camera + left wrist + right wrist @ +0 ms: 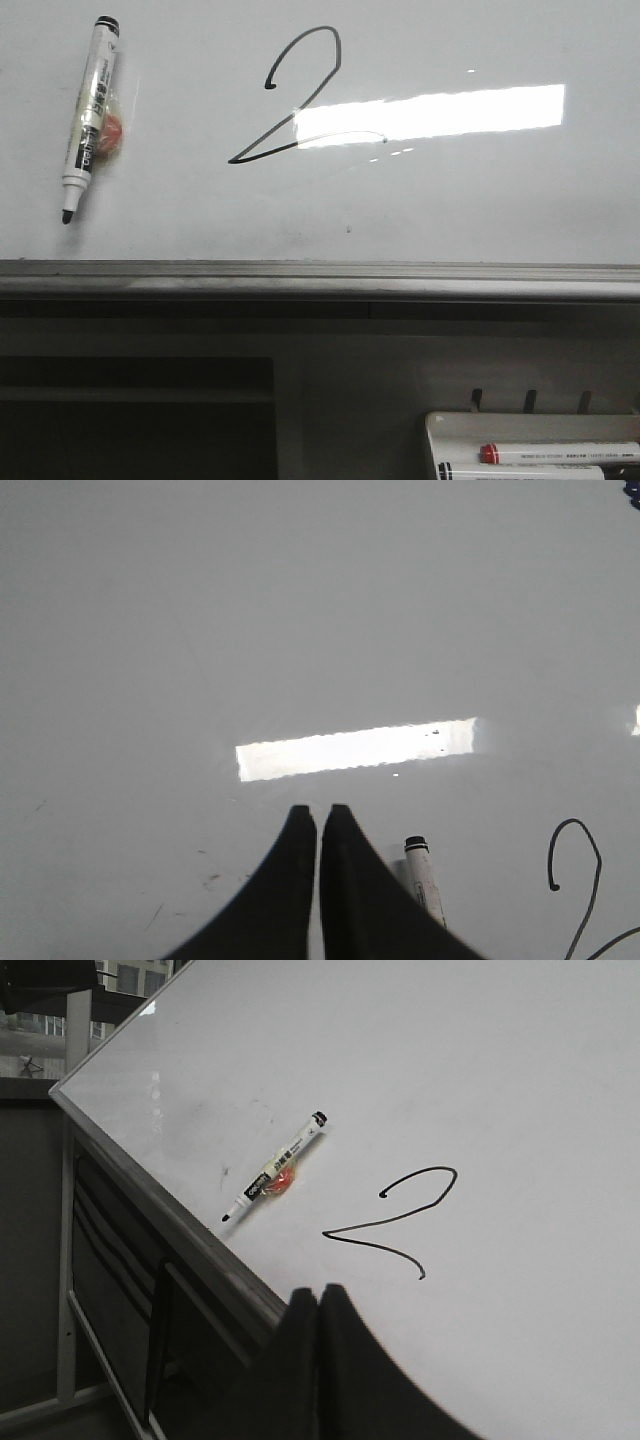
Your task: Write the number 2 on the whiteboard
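The whiteboard (480, 200) fills the upper front view, with a grey rim along its near edge. A black number 2 (300, 95) is drawn on it; it also shows in the right wrist view (400, 1215), and part of its hook in the left wrist view (580, 865). A white marker (90, 115) with its black tip bare lies on the board left of the 2, beside a small orange-red thing (112, 132). My left gripper (319, 810) is shut and empty above the board, next to the marker (425, 880). My right gripper (319, 1290) is shut and empty near the board's rim.
A small white tray (450, 430) below the board at the front right holds a red-capped marker (560, 453) and a dark-capped one. A bright light reflection (430, 113) lies across the tail of the 2. A small dark speck (348, 229) sits below it.
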`<state>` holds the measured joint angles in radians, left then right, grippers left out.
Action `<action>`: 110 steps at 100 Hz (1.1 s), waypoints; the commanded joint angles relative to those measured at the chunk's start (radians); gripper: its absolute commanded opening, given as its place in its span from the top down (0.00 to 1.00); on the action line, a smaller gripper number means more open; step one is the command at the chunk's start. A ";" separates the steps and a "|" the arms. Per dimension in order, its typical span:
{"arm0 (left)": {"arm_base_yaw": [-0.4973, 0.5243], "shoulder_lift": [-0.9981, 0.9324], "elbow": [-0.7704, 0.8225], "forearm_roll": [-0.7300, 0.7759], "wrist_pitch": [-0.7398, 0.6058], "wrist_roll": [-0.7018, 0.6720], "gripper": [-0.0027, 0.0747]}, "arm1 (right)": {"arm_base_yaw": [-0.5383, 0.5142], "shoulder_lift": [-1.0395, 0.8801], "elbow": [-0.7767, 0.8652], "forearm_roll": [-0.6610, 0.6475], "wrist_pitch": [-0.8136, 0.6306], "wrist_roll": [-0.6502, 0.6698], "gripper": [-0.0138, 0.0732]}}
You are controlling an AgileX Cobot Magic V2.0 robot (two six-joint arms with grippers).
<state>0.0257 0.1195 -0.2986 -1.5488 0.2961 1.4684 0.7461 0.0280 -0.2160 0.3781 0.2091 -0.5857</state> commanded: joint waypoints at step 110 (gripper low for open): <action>0.002 -0.150 0.311 1.663 -0.296 -1.603 0.99 | -0.008 0.010 -0.027 0.005 -0.068 -0.007 0.92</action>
<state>0.0257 -0.0035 0.0000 0.1383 0.0324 -0.1223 0.7461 0.0264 -0.2160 0.3781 0.2114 -0.5857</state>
